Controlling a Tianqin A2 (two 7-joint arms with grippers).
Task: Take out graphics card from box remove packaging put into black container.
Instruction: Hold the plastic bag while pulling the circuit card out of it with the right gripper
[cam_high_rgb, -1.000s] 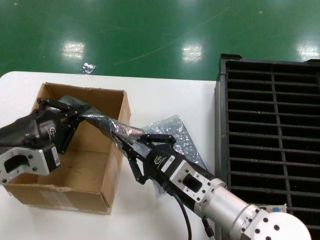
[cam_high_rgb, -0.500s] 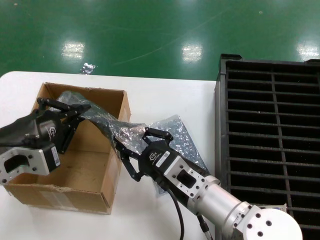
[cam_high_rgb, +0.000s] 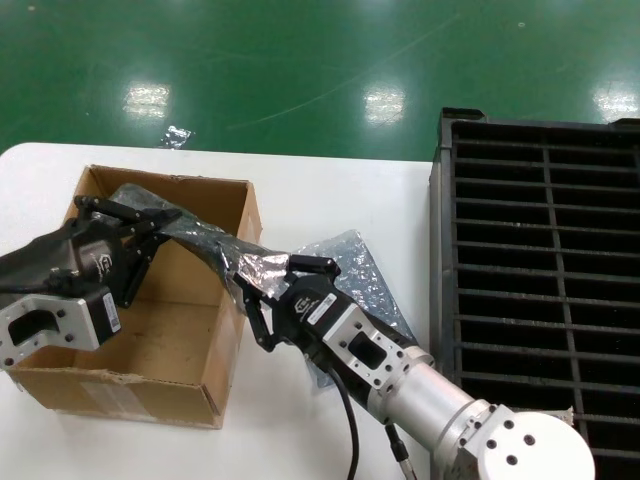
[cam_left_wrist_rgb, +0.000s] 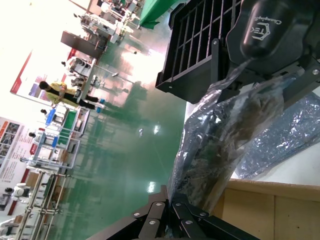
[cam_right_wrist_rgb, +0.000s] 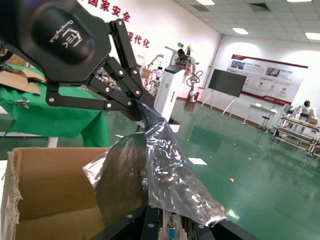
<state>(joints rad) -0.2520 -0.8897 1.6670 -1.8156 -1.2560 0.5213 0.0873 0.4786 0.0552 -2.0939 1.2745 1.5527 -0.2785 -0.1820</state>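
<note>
Left gripper (cam_high_rgb: 150, 222): at the left of the head view, over the far part of the box, clenched on one end of the bag; it has not shifted over the last second.
Right gripper (cam_high_rgb: 268, 300): at centre frame, just beside the box's right wall. A second ago its fingers were nearly shut on the bag's lower end; now they are slightly wider apart and close on the card's metal end.
Bag (cam_high_rgb: 215, 243): stretched between the two grippers, running from inside the box down over its right wall. The right wrist view shows its silver end (cam_right_wrist_rgb: 165, 180) gathered at that gripper's fingertips.
Graphics card: a darker shape shows inside the bag, probably the card, so it is still partly wrapped.
Box (cam_high_rgb: 170, 350): on the white table (cam_high_rgb: 330, 200), left of centre, otherwise showing bare cardboard floor.
Second bag (cam_high_rgb: 360, 270): lying flat on the table beneath the right arm.
Black crate (cam_high_rgb: 540, 250): at the right edge, slots in view empty.
What it means: one gripper holds the bag and the other is closing on the card, so pulling the wrap off looks like the next step.
</note>
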